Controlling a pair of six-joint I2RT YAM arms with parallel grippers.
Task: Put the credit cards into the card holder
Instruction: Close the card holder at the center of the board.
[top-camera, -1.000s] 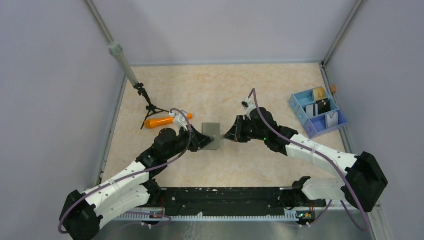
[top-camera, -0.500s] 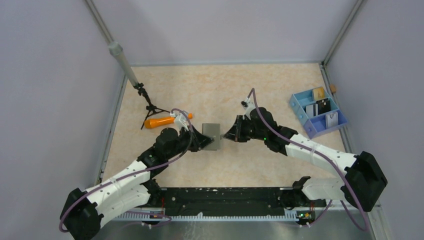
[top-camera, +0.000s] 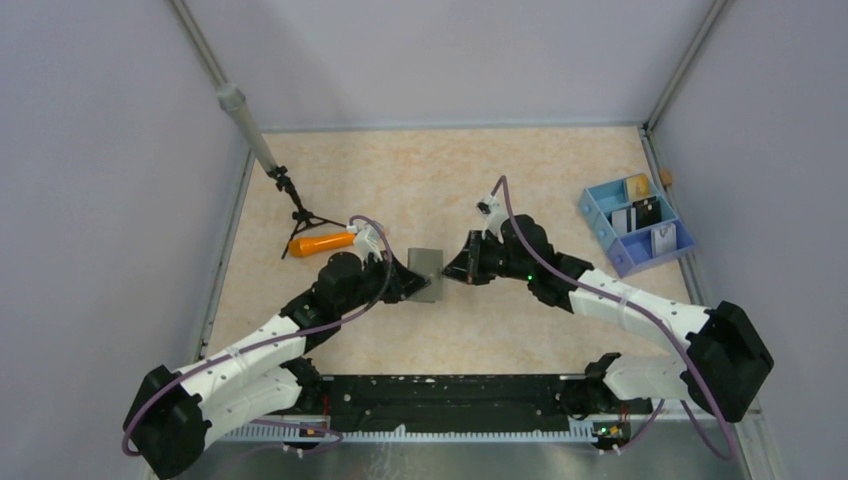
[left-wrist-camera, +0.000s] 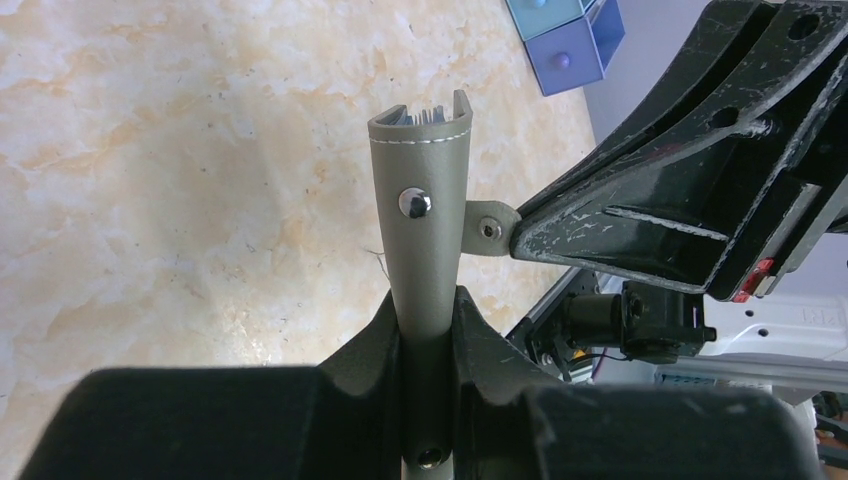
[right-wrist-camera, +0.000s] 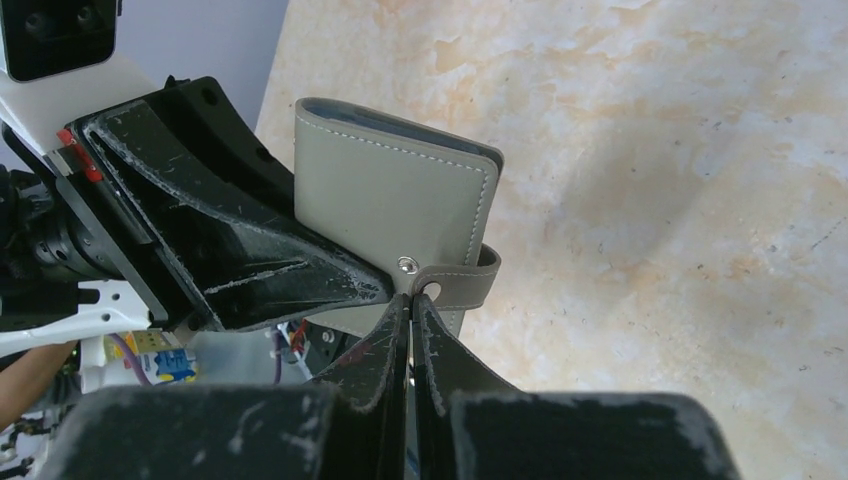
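Clamping card holder over marbled table, left tool; right tool closed on its strap; grey walls.

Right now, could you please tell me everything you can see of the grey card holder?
The card holder is a folded grey, leather-looking wallet with pale stitching, a metal snap stud and an unfastened strap tab. It is held roughly flat over the table, the left gripper clamping its body and the right gripper pinching the tab's end.
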